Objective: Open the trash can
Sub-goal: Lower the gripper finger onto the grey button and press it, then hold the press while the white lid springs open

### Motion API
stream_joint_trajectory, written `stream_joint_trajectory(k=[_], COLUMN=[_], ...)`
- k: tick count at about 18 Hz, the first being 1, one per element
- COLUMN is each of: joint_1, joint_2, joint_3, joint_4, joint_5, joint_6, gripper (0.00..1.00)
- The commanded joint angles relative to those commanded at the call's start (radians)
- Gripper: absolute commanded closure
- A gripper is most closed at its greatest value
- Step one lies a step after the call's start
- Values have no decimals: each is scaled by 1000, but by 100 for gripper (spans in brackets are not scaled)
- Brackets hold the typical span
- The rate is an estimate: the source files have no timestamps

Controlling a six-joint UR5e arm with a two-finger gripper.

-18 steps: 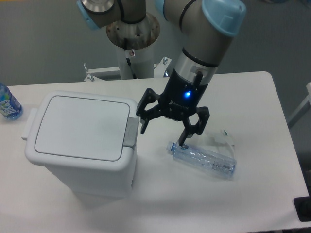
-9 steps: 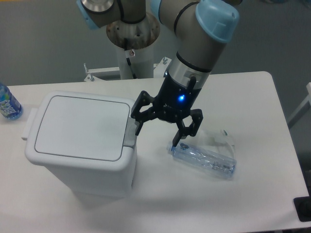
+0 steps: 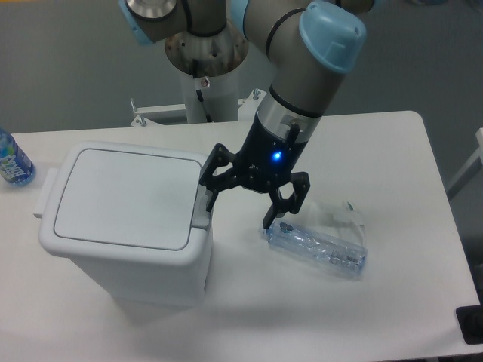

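The trash can [image 3: 124,226] is a big white boxy bin on the left of the table, its flat lid [image 3: 124,197] down. A grey push-button [image 3: 202,207] sits on its right rim. My gripper [image 3: 238,216] hangs open just right of the bin, pointing down. Its left finger [image 3: 210,197] is over the grey button, and whether it touches is unclear. Its right finger [image 3: 272,216] is above the end of a clear bottle. Nothing is held between the fingers.
A crushed clear plastic bottle [image 3: 317,247] lies on the table right of the gripper. A blue-labelled bottle [image 3: 11,161] stands at the far left edge. The arm's base column [image 3: 204,68] rises behind the table. A dark object [image 3: 472,324] sits at the lower right edge.
The gripper has moved left and slightly down, from above the clear bottle toward the bin's right rim. Its left finger now sits over the grey button. The lid stays down.
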Motion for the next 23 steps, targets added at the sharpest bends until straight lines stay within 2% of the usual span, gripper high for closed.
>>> stream_joint_trajectory(k=[23], joint_1=[-9], joint_2=[-6], joint_3=[-15], joint_4=[25], joint_5=[3], joint_6=[0], gripper=[0])
